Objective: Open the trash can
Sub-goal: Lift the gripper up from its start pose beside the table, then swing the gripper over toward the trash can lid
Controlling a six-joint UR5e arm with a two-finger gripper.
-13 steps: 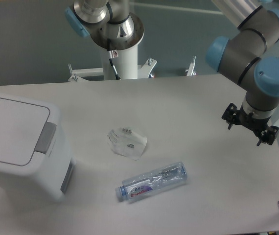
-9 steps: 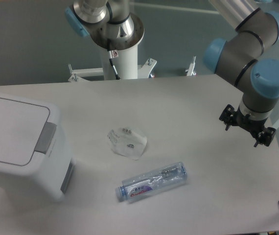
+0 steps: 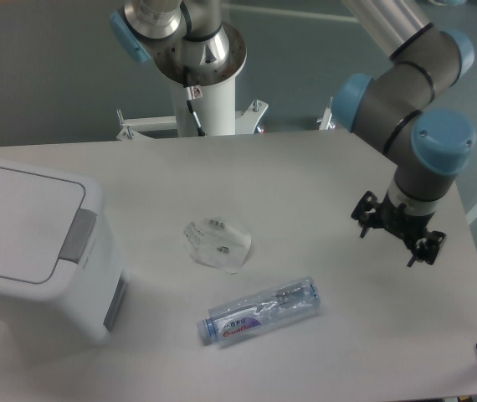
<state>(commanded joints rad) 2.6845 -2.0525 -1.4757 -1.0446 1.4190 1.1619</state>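
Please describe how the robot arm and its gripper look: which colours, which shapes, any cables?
The arm is built from thick grey cylindrical segments, with light blue round caps on the joints. The gripper is small and black, with two thin fingers. A black cable runs down the white base column.

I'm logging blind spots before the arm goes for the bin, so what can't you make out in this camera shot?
- Large white boxy plastic trash can: its left side is cut off by the frame edge.
- Clear plastic bottle: its label print is too small to read.
- Crumpled clear plastic scrap: too transparent to identify.
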